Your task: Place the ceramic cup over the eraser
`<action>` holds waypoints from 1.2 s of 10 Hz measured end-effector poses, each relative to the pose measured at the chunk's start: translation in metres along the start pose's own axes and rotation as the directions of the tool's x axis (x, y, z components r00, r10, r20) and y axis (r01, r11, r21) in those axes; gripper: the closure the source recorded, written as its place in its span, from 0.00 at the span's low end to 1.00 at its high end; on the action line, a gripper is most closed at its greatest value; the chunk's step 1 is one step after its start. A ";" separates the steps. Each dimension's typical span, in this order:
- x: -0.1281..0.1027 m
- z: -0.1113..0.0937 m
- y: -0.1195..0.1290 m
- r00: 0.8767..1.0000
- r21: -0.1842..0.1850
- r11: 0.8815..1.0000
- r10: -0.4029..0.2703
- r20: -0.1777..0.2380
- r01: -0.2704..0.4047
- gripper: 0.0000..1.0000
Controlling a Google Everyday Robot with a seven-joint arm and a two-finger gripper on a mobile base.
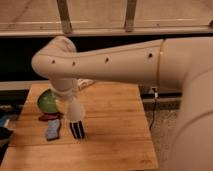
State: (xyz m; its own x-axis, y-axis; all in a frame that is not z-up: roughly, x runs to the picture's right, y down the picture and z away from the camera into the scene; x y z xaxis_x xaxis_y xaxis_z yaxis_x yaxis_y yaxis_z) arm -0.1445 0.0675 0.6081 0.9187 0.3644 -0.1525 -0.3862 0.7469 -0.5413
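Observation:
The ceramic cup (75, 111), off-white and tapered, hangs at the end of my arm, mouth down. My gripper (68, 102) sits right above it under the bent wrist, shut on the cup and mostly hidden by the arm. The eraser (77, 130), a small black block with pale stripes, lies on the wooden table (115, 135) directly below the cup. The cup's rim is above the eraser's far end or touching it; I cannot tell which.
A green round dish (46, 101) stands at the left, partly behind the arm, with a small red thing (50, 117) in front of it. A blue-grey pad (52, 129) lies left of the eraser. A cable (153, 110) hangs off the table's right edge.

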 end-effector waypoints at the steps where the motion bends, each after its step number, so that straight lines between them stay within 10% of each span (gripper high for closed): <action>1: 0.016 0.013 0.001 1.000 -0.015 0.999 0.030 -0.001 -0.030 1.00; 12: 0.019 0.036 0.016 0.998 -0.071 0.996 0.057 0.026 -0.055 0.97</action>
State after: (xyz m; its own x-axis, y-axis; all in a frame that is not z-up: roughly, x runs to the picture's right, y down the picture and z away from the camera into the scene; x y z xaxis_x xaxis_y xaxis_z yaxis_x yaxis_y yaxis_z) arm -0.1357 0.1064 0.6267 0.8928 0.4205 -0.1618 -0.4291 0.6842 -0.5897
